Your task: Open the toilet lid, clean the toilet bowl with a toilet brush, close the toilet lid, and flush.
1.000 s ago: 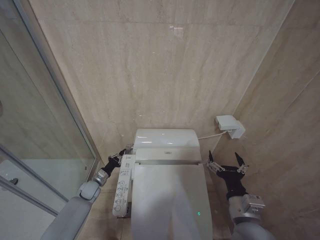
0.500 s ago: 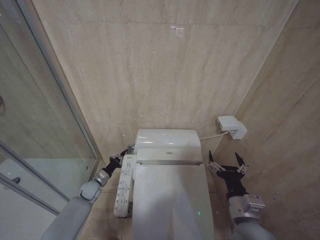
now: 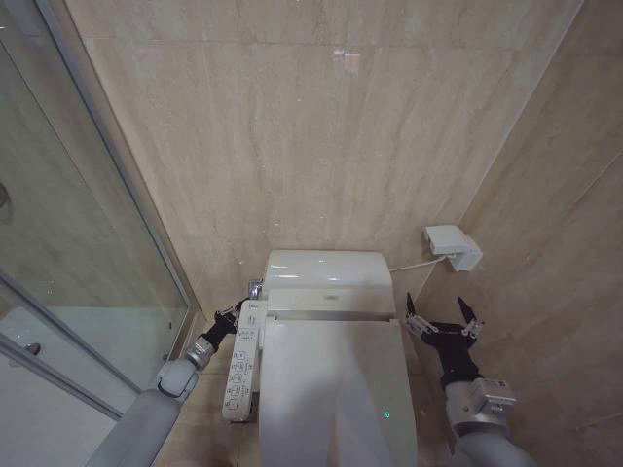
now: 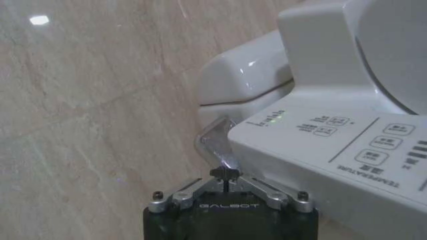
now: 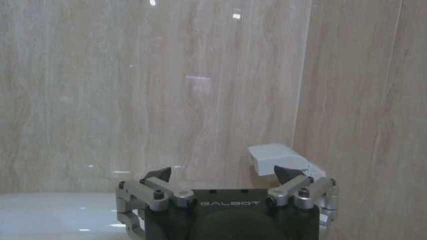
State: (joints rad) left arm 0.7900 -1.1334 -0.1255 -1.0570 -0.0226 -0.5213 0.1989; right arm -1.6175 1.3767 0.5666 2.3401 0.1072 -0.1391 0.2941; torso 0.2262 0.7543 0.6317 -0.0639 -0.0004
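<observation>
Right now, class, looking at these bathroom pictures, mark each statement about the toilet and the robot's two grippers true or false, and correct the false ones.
1. The toilet lid is raised. False: it lies closed.
2. The left gripper is shut at the chrome flush lever. True.
3. The right gripper holds a brush. False: it is open and holds nothing.
4. The button panel runs along the toilet on the robot's left. True.
5. A white box is mounted on the wall. True.

The toilet lid (image 3: 336, 389) lay closed over the toilet bowl, with the button panel (image 3: 243, 362) along its left side. The left hand (image 3: 234, 313) sat just behind that panel; the right hand (image 3: 440, 322) hung right of the lid, below the wall box (image 3: 450, 246).
</observation>
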